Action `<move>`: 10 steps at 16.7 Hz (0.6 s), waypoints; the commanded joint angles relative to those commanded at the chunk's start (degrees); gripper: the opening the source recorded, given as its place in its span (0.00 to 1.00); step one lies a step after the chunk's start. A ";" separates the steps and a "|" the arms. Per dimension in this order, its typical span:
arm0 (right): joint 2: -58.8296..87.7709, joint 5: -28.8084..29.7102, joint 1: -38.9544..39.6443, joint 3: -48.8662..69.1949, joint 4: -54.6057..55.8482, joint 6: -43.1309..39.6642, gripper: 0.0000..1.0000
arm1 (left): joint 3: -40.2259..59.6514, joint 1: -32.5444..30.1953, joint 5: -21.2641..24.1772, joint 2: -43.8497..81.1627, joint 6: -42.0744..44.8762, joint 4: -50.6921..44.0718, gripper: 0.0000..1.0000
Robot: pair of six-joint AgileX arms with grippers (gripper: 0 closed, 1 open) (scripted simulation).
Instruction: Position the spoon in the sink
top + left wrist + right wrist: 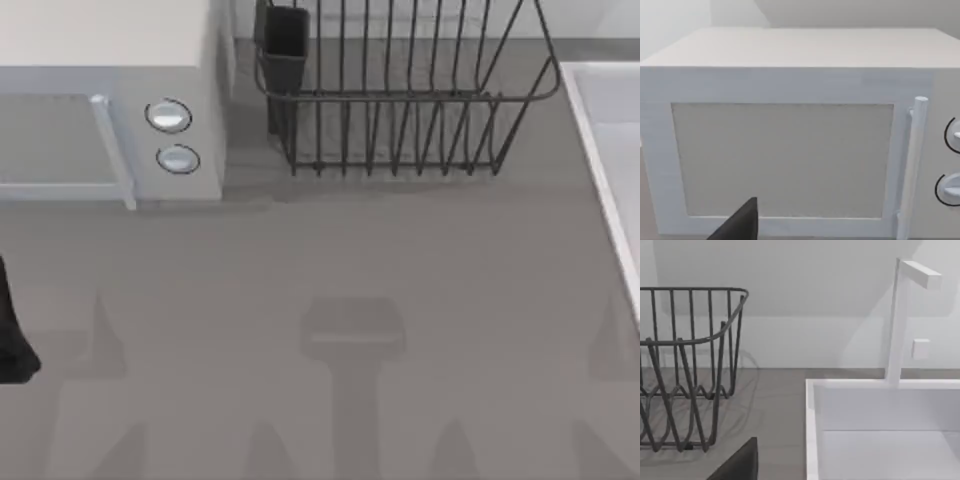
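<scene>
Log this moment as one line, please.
left arm: parked at table's left edge | sink: at right edge | spoon: not located | dish rack: back centre | microwave: back left

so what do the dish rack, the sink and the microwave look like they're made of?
Dish rack: thin dark wire, probably coated metal, going by the bent rods and matte look.
Sink: smooth pale basin with a raised rim and a matching square faucet; could be ceramic or moulded plastic, no telling which.
Microwave: flat white casing, painted metal or plastic; its door panel is a duller grey.
</scene>
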 joint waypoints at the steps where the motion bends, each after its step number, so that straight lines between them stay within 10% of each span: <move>1: 0.00 0.00 0.00 0.00 0.00 0.00 1.00 | 0.00 0.00 0.00 0.00 0.00 0.00 1.00; 10: 19.18 -0.01 -3.51 12.77 -15.77 -21.51 1.00 | 0.00 0.00 0.00 0.00 0.00 0.00 1.00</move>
